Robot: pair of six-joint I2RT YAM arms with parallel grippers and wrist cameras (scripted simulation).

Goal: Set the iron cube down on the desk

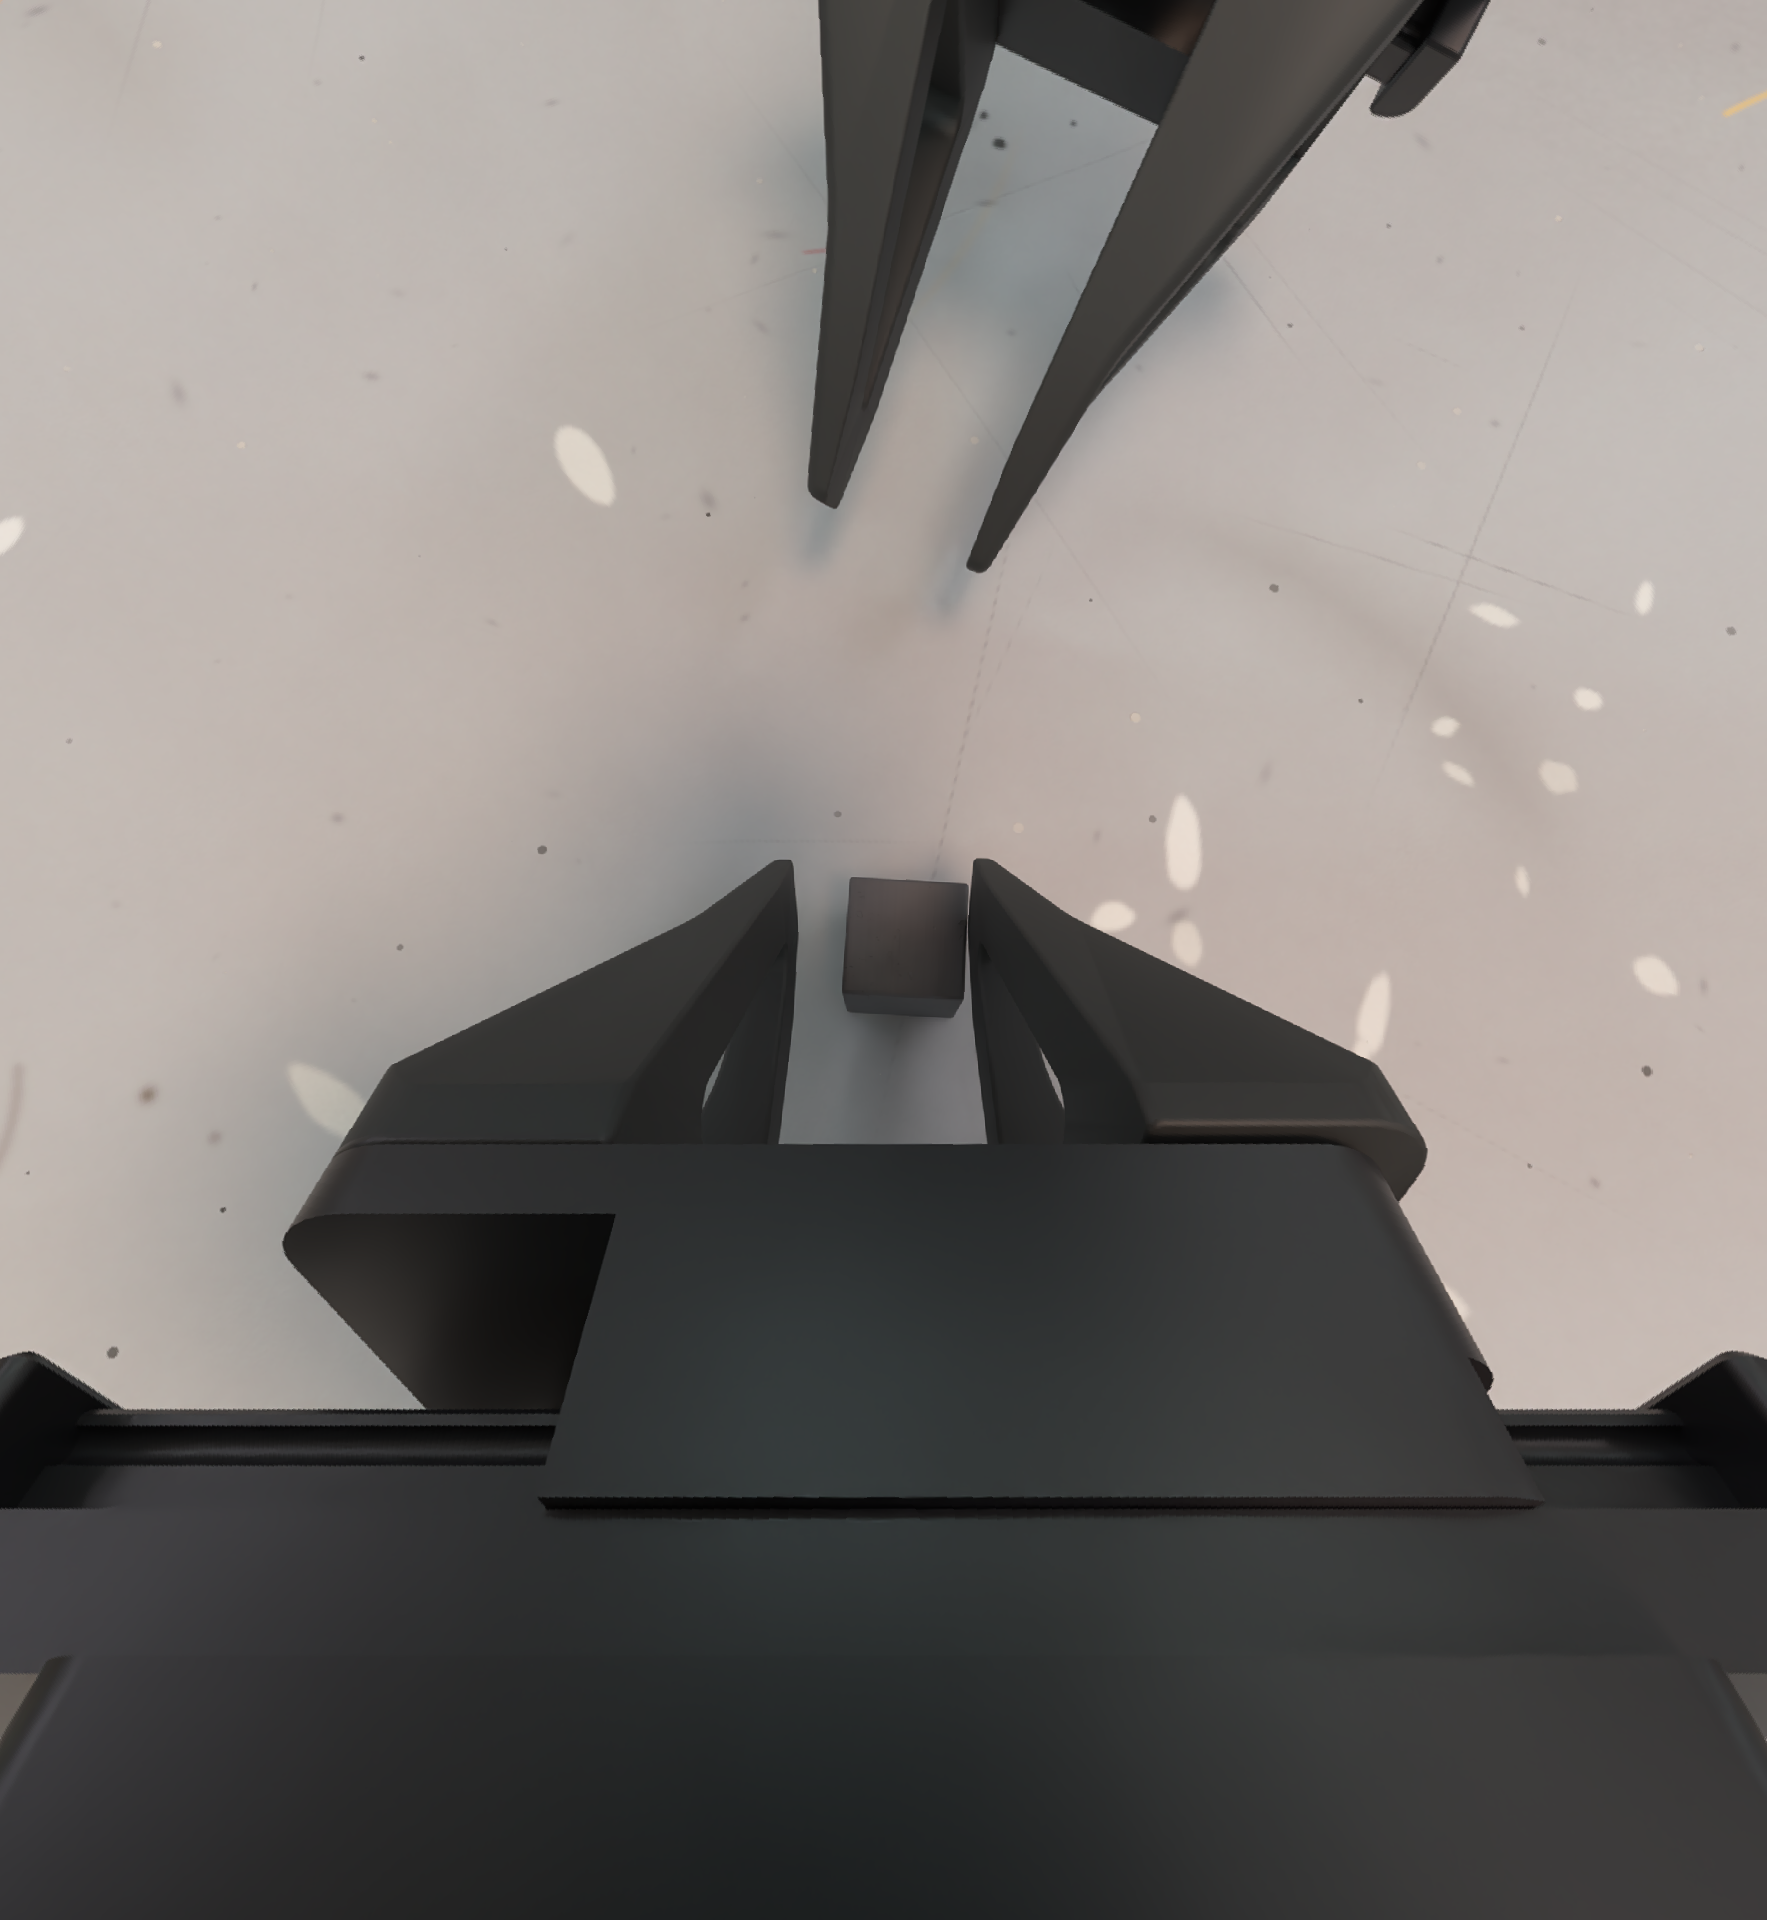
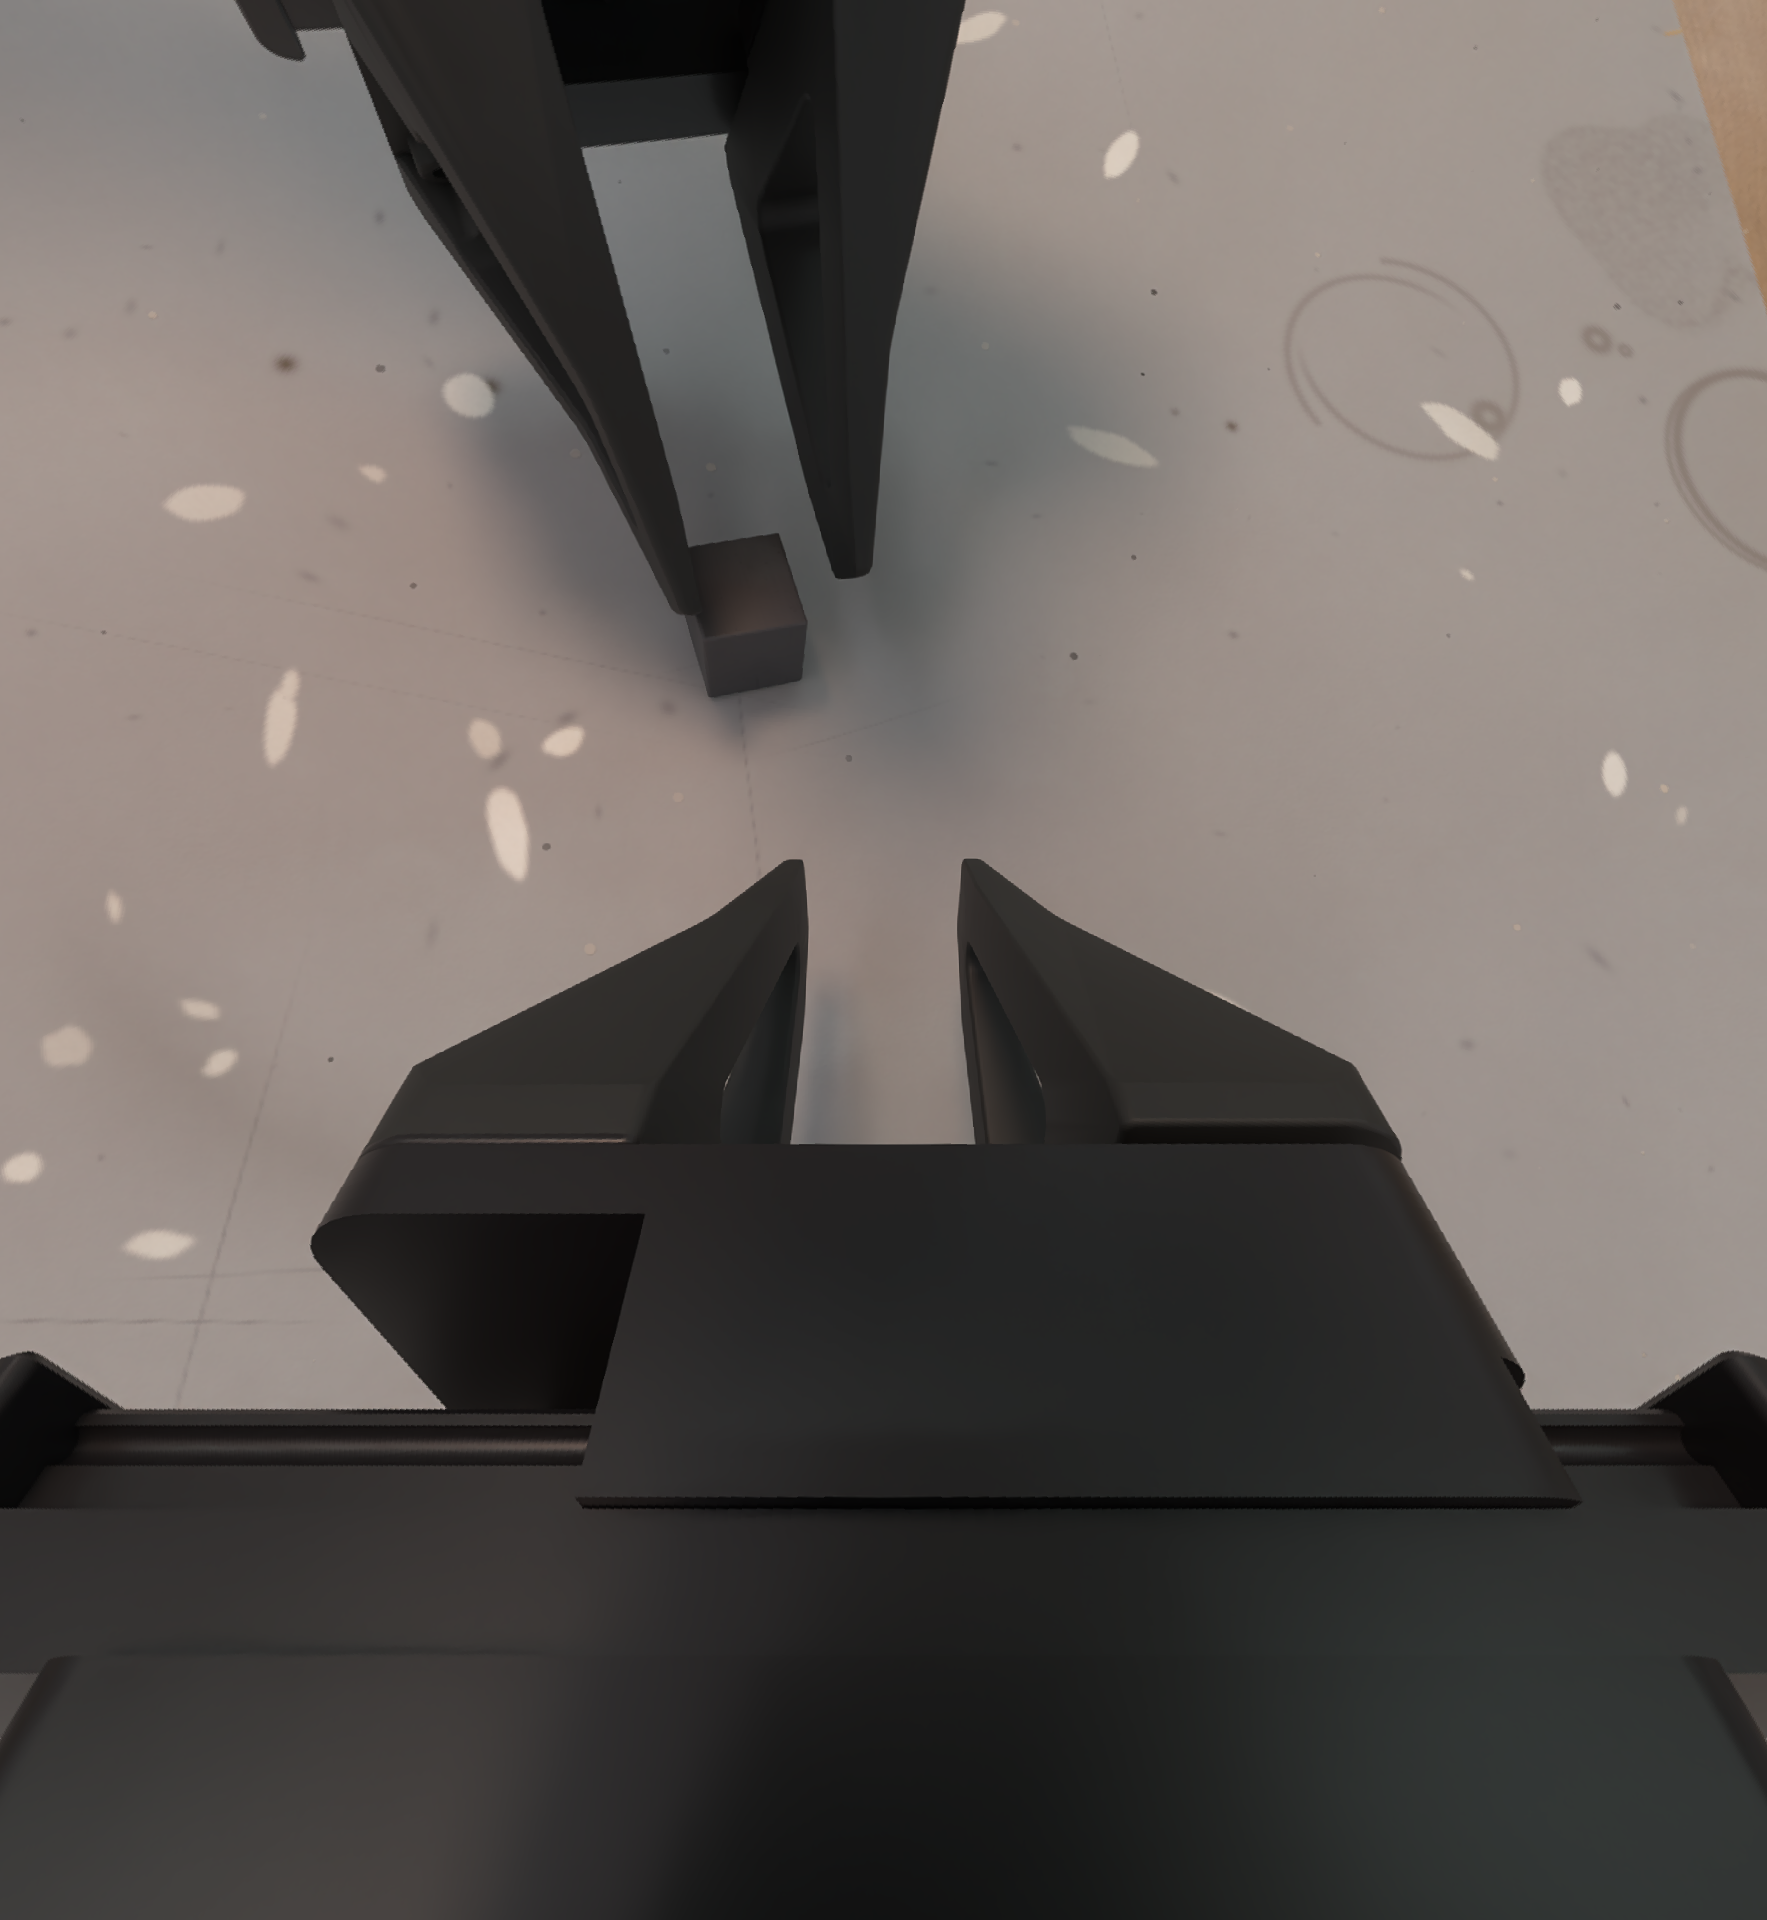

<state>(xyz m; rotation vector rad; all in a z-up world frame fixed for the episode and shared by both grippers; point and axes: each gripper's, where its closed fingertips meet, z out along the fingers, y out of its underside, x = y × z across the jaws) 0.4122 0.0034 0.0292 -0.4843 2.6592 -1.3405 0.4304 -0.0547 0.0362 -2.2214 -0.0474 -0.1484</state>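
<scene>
The cube (image 1: 905, 943) sits mid-surface (image 1: 339, 623) between the left gripper's (image 1: 884, 883) slightly parted fingers, apparently released. The right gripper (image 2: 881, 883), narrowly parted and empty, waits opposite. Only withdrawal seems left.

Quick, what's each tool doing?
Left tool: open around the cube, gap on one side.
Right tool: open, empty.

Right pincer (image 1: 905, 535) near iron cube (image 1: 905, 943)

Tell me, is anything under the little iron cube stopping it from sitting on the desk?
Nothing visible. The iron cube sits between the left gripper fingers, with only bare desk showing around it.
</scene>
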